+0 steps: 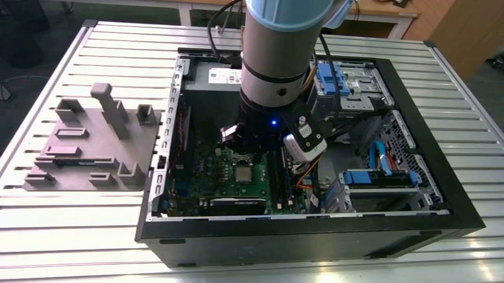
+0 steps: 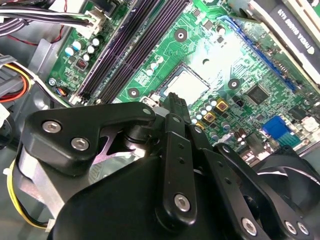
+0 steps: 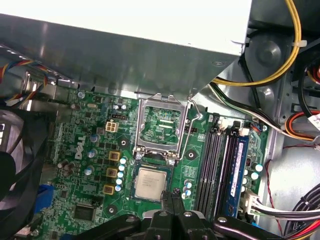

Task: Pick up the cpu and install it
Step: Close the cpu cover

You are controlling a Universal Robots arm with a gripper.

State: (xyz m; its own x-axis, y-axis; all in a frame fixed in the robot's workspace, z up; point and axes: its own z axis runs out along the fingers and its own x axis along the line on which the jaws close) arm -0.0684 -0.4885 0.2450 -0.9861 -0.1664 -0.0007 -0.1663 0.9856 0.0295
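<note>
Cpu (image 3: 151, 182): small silver-grey square, flat on motherboard (image 3: 75, 150); pincer (image 3: 173, 196) pressed together, empty, just beside.

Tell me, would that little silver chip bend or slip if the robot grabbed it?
Probably stiff, not floppy: the cpu looks like a flat square with a metal top. Likely slippery, since that top is smooth and shiny, and it lies low on the motherboard. Being flat, it should not roll or tip.

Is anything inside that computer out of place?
Only the socket bracket: it stands flipped open, leaving the cpu lying uncovered on the motherboard, close by the gripper. Nothing looks damaged.
</note>
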